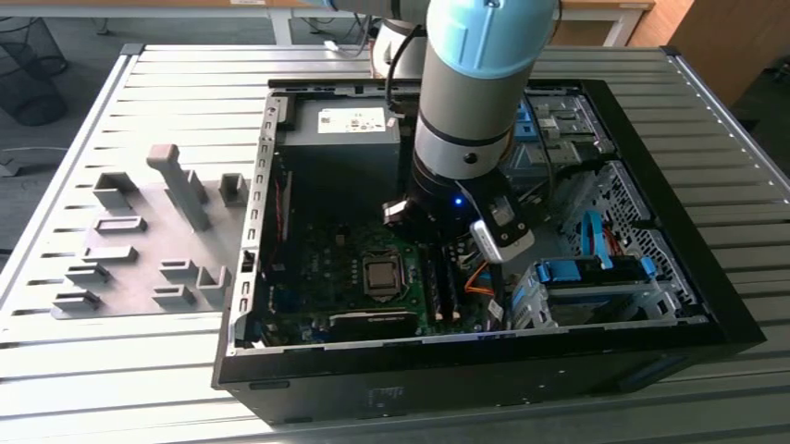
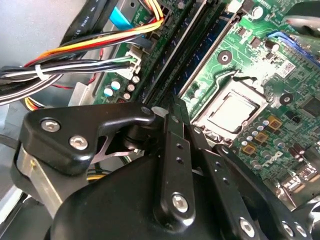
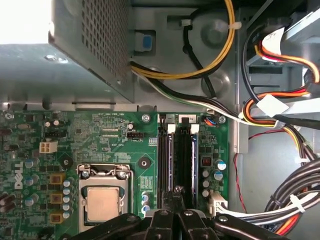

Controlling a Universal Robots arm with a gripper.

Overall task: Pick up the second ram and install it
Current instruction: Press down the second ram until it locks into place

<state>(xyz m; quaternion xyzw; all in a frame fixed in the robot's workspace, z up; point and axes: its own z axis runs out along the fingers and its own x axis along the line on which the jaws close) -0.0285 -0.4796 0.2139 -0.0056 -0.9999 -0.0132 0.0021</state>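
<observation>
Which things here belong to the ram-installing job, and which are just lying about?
Job in hand: black gripper; long thin blue memory stick by the gripper; black memory slots on the green motherboard.

Lying about: grey block fixtures on the slatted metal table; silver processor socket; bundled coloured cables; blue drive bracket.

A green printed motherboard carries a silver square processor and black memory slots. Yellow, orange, red and black wire bundles run beside it. The black case rests on a pale grey slatted table.
</observation>
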